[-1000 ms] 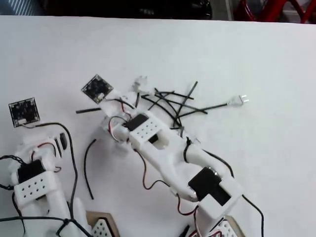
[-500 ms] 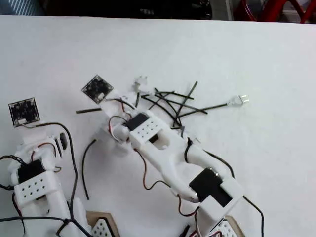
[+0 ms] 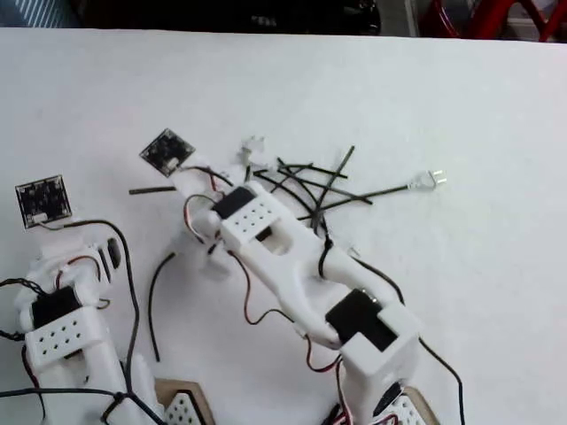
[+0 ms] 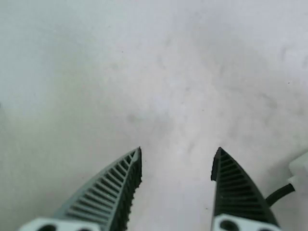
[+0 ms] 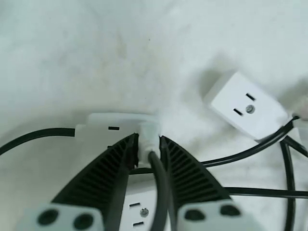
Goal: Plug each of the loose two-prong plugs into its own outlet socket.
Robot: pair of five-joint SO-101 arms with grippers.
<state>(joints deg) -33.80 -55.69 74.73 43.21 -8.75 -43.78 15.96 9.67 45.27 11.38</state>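
Note:
My right gripper [image 5: 148,139] is shut on a white two-prong plug [image 5: 148,131] with a black cord, and the plug's front is pressed against a white outlet socket [image 5: 113,129]. A second white socket [image 5: 244,107] lies a little farther off, and a third socket [image 5: 137,209] shows under the fingers. In the high view the right arm [image 3: 266,239] stretches to the table's middle left. Another loose plug [image 3: 432,180] lies to the right at the end of its cord. My left gripper [image 4: 178,151] is open over bare table.
A tangle of black cords [image 3: 310,186] lies beside the right arm, with a white socket [image 3: 255,149] at its far edge. A loose black cord [image 3: 155,301] curves between the two arms. The left arm [image 3: 62,319] sits at the near left corner.
The right arm has shifted a little left and away across the table with the plug in its gripper. The short black cord end beside it moved along. The left arm stayed still.

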